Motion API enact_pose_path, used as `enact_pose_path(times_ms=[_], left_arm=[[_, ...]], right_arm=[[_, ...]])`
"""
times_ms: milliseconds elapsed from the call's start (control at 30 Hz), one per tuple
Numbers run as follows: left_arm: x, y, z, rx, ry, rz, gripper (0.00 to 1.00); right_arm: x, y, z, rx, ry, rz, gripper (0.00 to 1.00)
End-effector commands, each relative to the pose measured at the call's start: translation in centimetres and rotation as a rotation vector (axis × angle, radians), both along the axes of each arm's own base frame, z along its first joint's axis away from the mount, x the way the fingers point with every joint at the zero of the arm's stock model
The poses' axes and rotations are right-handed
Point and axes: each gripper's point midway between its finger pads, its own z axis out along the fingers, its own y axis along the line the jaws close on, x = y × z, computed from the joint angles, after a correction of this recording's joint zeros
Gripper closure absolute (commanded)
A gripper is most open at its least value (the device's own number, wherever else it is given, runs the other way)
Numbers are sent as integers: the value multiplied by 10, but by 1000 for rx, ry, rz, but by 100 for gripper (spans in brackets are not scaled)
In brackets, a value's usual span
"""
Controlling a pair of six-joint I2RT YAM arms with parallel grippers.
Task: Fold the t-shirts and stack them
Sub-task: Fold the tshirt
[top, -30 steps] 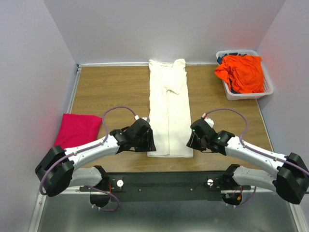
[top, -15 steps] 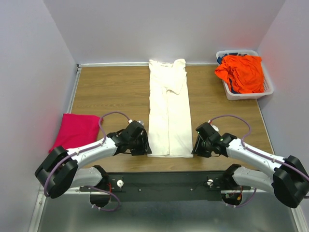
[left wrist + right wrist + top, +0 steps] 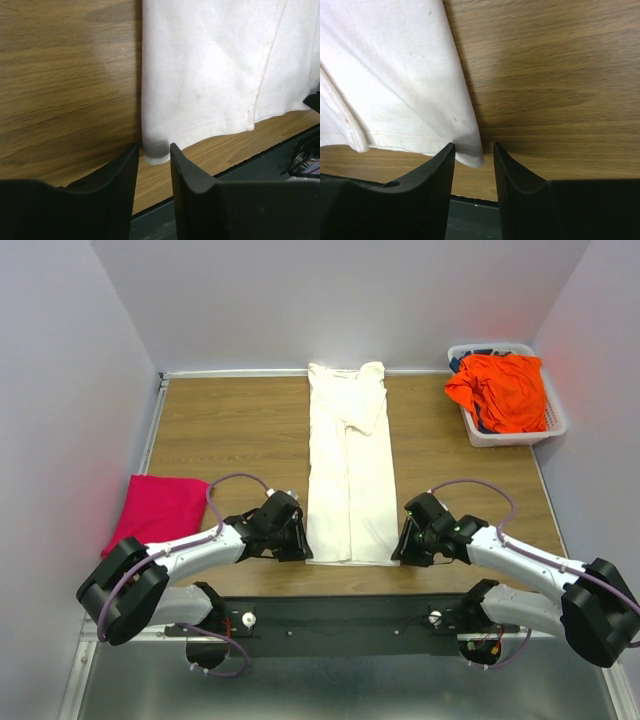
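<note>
**Top view.** The white shirt [image 3: 348, 470], folded to a long strip, lies mid-table [image 3: 220, 420]. The pink shirt [image 3: 158, 508] sits at the left edge and the orange shirt [image 3: 500, 390] in the basket [image 3: 556, 426]. The left gripper [image 3: 300, 550] and right gripper [image 3: 399, 555] flank its near hem, probably to fold it away.

**Left wrist.** Jaws apart, straddling the left corner [image 3: 155, 147], which is not yet pinched.

**Right wrist.** Jaws apart around the right corner [image 3: 470, 150], likewise set for a grasp.
</note>
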Motion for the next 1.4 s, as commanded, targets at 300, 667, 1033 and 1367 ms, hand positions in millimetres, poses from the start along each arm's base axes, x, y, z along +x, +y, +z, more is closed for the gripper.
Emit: enact_pose_path(times_ms=[300,667,1033,1367], left_arm=[[-4,1,-7,-1,21,-10,91],[-17,-9,6,-50,12,-37,100],[-50,-17,28,-89,-10,-14,100],[-6,-28,66,-108,-183,-30,100]], right_arm=[[-19,-3,-18,0,79,34,60],[-24,-1,-13,39,60,82,97],[-40,7,12,106,-4,92,100],[33,4,78,-50,-279,4,100]])
